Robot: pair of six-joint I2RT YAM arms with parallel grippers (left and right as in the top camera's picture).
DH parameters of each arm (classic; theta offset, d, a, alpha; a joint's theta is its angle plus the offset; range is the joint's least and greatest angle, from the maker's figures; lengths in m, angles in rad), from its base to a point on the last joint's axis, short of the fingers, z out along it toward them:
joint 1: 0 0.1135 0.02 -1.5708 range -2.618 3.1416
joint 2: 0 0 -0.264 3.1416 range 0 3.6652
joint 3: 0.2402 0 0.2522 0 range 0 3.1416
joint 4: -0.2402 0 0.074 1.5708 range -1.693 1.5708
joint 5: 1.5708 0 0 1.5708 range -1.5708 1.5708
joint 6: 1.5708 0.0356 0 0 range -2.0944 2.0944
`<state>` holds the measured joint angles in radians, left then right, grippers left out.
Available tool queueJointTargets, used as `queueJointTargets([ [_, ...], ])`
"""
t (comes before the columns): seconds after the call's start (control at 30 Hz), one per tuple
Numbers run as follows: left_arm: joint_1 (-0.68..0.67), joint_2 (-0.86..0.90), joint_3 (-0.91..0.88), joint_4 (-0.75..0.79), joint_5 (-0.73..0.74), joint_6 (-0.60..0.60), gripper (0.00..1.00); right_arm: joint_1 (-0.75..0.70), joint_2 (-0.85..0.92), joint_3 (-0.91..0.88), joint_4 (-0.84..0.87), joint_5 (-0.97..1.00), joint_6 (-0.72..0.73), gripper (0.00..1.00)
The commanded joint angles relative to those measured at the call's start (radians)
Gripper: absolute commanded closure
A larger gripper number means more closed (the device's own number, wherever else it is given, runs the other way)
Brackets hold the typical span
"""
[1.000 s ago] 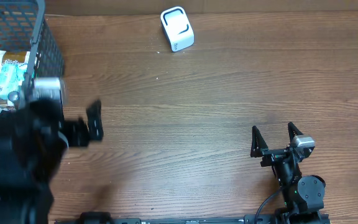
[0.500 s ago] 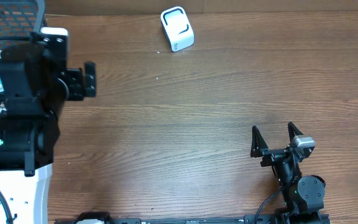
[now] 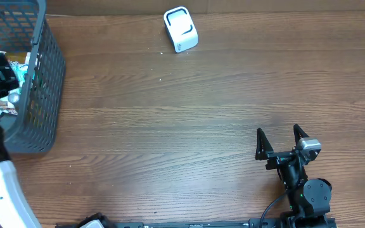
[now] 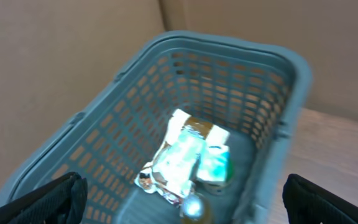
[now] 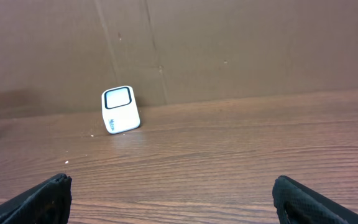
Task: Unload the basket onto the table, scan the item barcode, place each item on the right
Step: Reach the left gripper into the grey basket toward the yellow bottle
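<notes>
Wooden tabletop (image 3: 189, 126) carries the mesh basket (image 3: 49, 76) at its left edge, where I hold the left gripper (image 4: 191, 199) wide open above the foil packet (image 4: 182, 158) to pick it, while the right gripper (image 3: 277, 136) sits open, facing the white scanner (image 3: 180, 29).

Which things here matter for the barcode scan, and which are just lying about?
In the job:
- packaged items in the grey basket
- white scanner, upright on the wooden table
- left claw, open, above the basket

Not in use:
- right claw, open and empty, far from scanner and basket
- no loose clutter visible
</notes>
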<state>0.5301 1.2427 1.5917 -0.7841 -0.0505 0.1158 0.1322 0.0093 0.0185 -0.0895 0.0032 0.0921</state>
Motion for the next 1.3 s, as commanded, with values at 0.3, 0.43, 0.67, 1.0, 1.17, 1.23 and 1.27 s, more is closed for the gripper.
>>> queueJointTargets([
  [0.3,0.255,0.269,0.017,-0.035,0.360,0.102,0.00,-0.003,-0.005,-0.011,0.005,-0.006,-0.007,0.00],
  [0.43,0.275,0.344,0.014,-0.066,0.446,0.192,0.05,-0.003,-0.005,-0.011,0.005,-0.006,-0.007,0.00],
  [0.67,0.274,0.447,0.013,-0.098,0.463,0.282,0.12,-0.003,-0.005,-0.011,0.005,-0.006,-0.007,0.00],
  [1.0,0.262,0.534,0.013,-0.109,0.524,0.357,0.12,-0.003,-0.005,-0.011,0.005,-0.006,-0.007,0.00],
  [1.17,0.222,0.570,0.013,-0.117,0.517,0.402,0.12,-0.003,-0.005,-0.011,0.005,-0.006,-0.007,0.00],
  [1.23,0.207,0.584,0.013,-0.121,0.500,0.405,0.12,-0.003,-0.005,-0.011,0.005,-0.006,-0.007,0.00],
  [1.27,0.200,0.591,0.013,-0.123,0.485,0.404,0.12,-0.003,-0.005,-0.011,0.005,-0.006,-0.007,0.00],
])
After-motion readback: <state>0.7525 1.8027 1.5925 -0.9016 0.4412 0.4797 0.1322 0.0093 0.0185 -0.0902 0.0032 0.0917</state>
